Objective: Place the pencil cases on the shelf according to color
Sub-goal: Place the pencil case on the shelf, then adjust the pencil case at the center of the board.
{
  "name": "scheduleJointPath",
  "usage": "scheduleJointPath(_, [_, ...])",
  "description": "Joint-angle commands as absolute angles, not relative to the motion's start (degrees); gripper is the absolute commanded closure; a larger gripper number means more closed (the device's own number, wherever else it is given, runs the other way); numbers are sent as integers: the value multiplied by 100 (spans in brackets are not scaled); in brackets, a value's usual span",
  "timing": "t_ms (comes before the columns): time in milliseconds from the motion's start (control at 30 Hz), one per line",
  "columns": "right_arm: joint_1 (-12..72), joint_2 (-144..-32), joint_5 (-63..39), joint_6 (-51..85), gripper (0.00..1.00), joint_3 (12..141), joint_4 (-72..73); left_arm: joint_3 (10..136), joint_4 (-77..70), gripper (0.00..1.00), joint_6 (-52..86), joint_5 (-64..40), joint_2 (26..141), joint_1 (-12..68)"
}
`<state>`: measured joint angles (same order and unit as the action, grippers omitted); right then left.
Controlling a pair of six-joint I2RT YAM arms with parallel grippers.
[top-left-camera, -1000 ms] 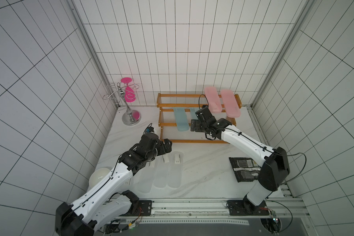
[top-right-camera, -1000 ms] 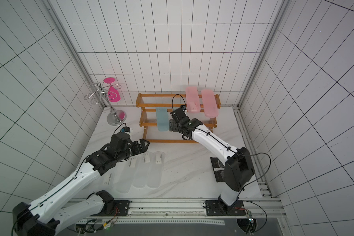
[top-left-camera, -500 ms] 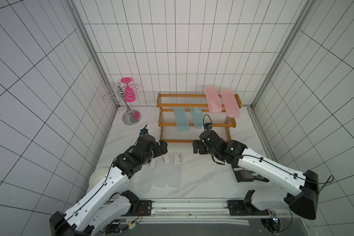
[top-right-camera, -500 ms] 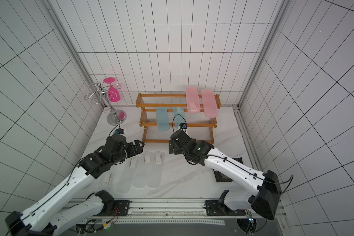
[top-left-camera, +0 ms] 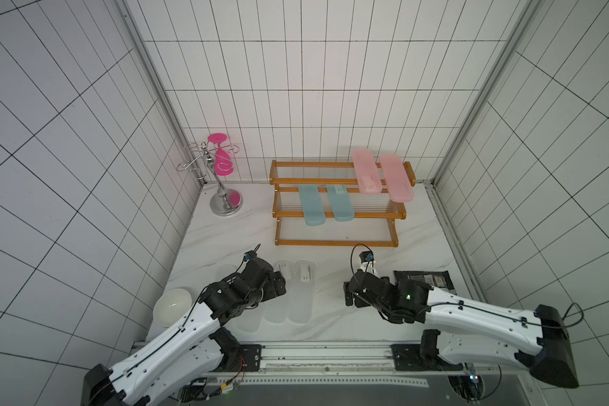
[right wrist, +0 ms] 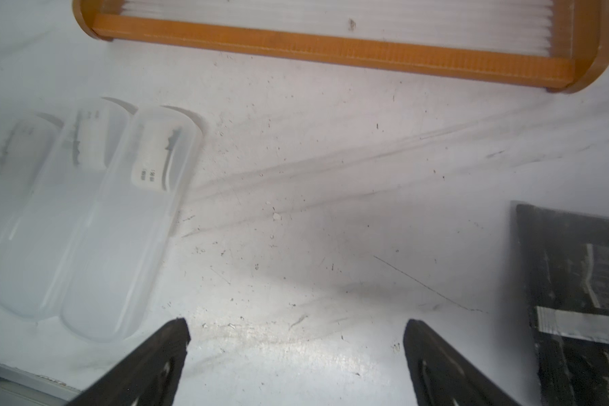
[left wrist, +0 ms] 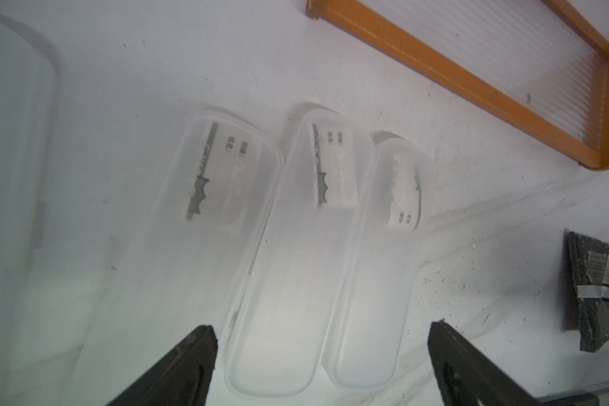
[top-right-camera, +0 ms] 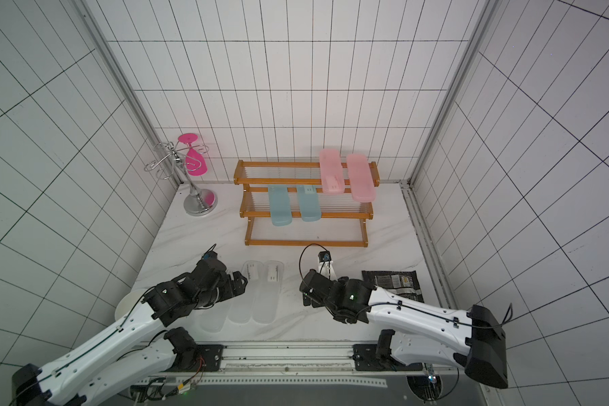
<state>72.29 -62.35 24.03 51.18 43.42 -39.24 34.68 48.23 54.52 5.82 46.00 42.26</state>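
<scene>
1 white bowl (top-left-camera: 172, 311), far left on table (top-left-camera: 331, 260).
1 left gripper (top-left-camera: 277, 285), jaws apart, over clear pencil cases (top-left-camera: 302, 298) lying side by side on table.
1 shelf (top-left-camera: 334, 242): 2 teal pencil cases (top-left-camera: 312, 205) on middle tier; 2 pink pencil cases (top-left-camera: 366, 172) on top tier, right end.
1 right gripper (top-left-camera: 351, 298), jaws apart, above table.
1 black packet (top-left-camera: 426, 279), right.

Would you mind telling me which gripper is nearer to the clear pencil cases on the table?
Left. The left gripper hovers open directly over the clear pencil cases; the right gripper, also open, sits off to their side, between them and the black packet.
</scene>
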Motion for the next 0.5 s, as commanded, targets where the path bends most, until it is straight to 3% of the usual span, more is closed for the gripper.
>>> scheduleJointPath(0, [7343,-6246,2610,5599,0,4004,-3946,3446,4138,2,5981,659,4846,4668])
scheduleJointPath(200, [7357,-6054,2776,5837,0,3791,-4130,3685,3595,2,6108,834,5864,5404])
scheduleJointPath(467, [7361,-4807,3103,5985,1,3399,-4608,3894,2917,2,6336,807,7008,5793])
